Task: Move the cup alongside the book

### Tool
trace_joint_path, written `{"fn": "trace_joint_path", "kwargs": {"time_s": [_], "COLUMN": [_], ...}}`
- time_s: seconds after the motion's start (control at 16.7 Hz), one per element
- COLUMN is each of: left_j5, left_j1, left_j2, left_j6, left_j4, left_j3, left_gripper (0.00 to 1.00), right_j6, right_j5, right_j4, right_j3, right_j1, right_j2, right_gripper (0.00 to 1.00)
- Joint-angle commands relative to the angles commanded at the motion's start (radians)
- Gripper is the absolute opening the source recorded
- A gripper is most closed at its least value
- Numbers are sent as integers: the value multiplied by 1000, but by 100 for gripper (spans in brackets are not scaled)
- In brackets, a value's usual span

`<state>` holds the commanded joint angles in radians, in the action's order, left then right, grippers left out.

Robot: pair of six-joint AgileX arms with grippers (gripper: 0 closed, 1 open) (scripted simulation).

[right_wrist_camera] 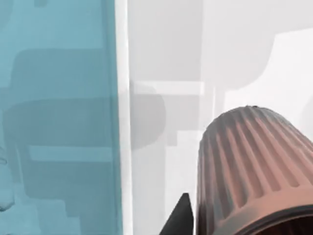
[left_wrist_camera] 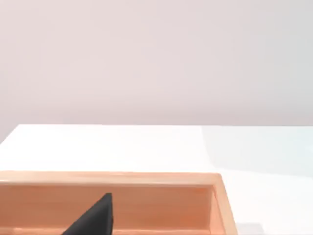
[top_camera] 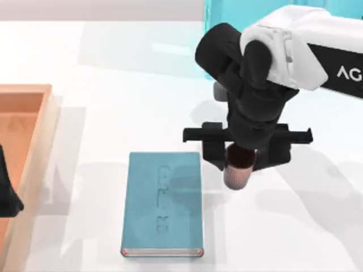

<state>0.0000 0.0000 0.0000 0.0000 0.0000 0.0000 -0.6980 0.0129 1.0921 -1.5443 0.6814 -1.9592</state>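
Reddish-brown and ribbed, the cup (top_camera: 237,170) hung directly beneath the right claw (top_camera: 241,161), its rim caught up under the black wrist while its tapered body pointed down toward the white bench (top_camera: 113,90). The claw appeared clamped on the cup near the rim; in the right wrist view a dark fingertip (right_wrist_camera: 182,218) sat tight against the ribbed wall (right_wrist_camera: 249,166), though the opposite finger was hidden, so the grip is a judgement from how the cup hung. Whether its base had met the bench could not be told.

Just to one side of the claw, toward the table's left, lay the book (top_camera: 163,204), flat, teal cover up, its long edge running parallel to the claw's line of travel. A narrow strip of bare bench separated the cup from that edge, seen in the wrist view as a pale band beside the book's white page edge (right_wrist_camera: 123,122).

The step in hand looked like the final placement. To do it well, the claw should descend straight down, keeping the cup upright and holding that gap so the cup neither rides onto the cover nor nudges the book. Release should come only once the base sits flat, then a vertical retreat.

The left claw (top_camera: 7,195) waited parked far off over a wooden tray (top_camera: 39,113); whether it was apart or together I cannot tell.
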Motion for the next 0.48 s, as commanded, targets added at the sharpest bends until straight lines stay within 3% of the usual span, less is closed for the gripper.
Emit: {"fn": "trace_joint_path", "kwargs": {"time_s": [0.3,0.48], "left_j5": [0,0], "left_j1": [0,0], "left_j2": [0,0], "left_j6": [0,0], "left_j4": [0,0], "left_j3": [0,0], "left_gripper": [100,100], "right_j6": [0,0], "right_j5": [0,0], "right_j4": [-18,-18], "right_j3": [17,17], "right_j1": [0,0], "right_j2": [-2,-2], "right_gripper": [0,23]}}
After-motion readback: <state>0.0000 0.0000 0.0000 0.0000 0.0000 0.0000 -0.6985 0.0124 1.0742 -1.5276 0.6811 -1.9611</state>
